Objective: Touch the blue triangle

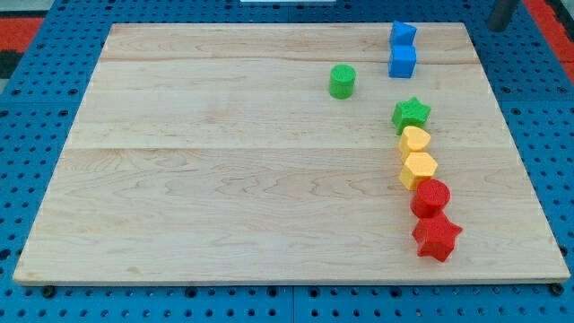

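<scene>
The blue triangle lies at the top edge of the wooden board, right of centre. A blue cube sits directly below it, touching or nearly touching. My tip shows at the view's top right corner, just off the board's top right corner, well to the right of the blue triangle and apart from every block.
A green cylinder stands left of the blue cube. Below the blues a column runs down: a green star, two yellow blocks, a red cylinder and a red star. Blue pegboard surrounds the board.
</scene>
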Controlling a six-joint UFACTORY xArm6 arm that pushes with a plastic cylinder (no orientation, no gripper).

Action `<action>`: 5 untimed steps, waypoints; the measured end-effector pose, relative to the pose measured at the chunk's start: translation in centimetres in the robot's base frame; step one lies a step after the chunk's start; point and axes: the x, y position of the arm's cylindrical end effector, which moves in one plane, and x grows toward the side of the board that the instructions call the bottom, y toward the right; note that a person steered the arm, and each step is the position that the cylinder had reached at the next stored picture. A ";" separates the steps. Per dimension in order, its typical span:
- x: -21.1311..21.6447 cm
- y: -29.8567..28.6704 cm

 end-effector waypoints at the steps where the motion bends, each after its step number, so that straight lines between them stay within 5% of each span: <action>1: -0.1 0.2; 5: 0.0 0.5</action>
